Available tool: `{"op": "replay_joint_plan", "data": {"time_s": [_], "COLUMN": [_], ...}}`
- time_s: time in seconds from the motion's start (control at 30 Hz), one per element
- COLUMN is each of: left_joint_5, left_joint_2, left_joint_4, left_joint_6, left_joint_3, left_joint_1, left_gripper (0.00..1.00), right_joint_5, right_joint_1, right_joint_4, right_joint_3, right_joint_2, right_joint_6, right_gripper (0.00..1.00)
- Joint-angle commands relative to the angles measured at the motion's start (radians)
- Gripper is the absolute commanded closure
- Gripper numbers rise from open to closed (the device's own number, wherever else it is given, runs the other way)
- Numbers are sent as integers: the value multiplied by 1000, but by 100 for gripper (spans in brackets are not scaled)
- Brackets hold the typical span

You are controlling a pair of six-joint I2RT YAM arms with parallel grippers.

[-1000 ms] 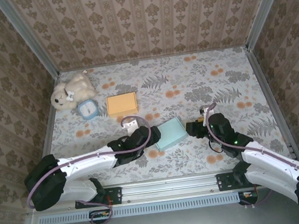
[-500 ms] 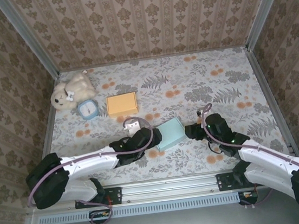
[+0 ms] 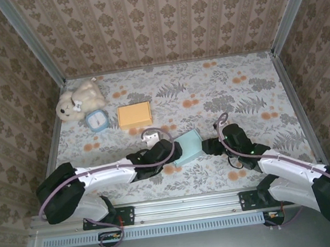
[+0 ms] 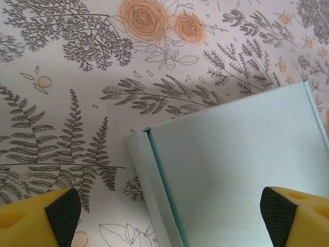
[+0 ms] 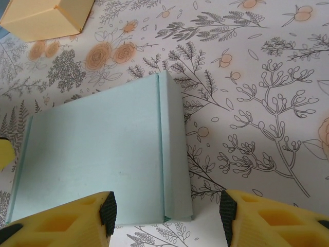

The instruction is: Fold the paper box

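Observation:
The light blue paper box (image 3: 189, 145) lies flat and closed on the flowered table between my two arms. My left gripper (image 3: 174, 152) is at its left end; in the left wrist view the gripper (image 4: 169, 218) is wide open, hovering over the box (image 4: 231, 170) and its folded side flap, with one yellow finger (image 4: 64, 216) over the table. My right gripper (image 3: 208, 148) is at the box's right end. In the right wrist view the gripper (image 5: 168, 212) is open, straddling the narrow side flap of the box (image 5: 103, 154) without pinching it.
An orange box (image 3: 134, 114) sits behind the blue one, and its corner (image 5: 46, 15) shows in the right wrist view. A white teddy bear (image 3: 79, 99) and a small blue round object (image 3: 97, 120) lie at the back left. Patterned walls enclose the table.
Both arms have closed in on the blue box: the left gripper moved right, the right gripper moved left. The jaws kept their openings, and the box has hardly shifted.

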Motion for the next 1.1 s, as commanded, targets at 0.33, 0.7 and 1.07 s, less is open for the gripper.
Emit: {"op": "replay_joint_plan", "data": {"time_s": [0.33,0.7,1.07], "left_joint_5": [49,59,16], "left_joint_2": [112,134,157], "left_joint_4": [83,95,7], "left_joint_6": [57,76,148], "left_joint_3": [60,89,199], "left_joint_1": [-4,2,35], "left_gripper": [14,31,35], "right_joint_5": [-66,-108,-178], "right_joint_1": [5,5,6], "right_joint_4": [80,151,225], "right_joint_3": [89,78,108], "right_joint_2": [188,253,311], "right_joint_6": [-46,2,59], "right_gripper": [42,43,50]}}
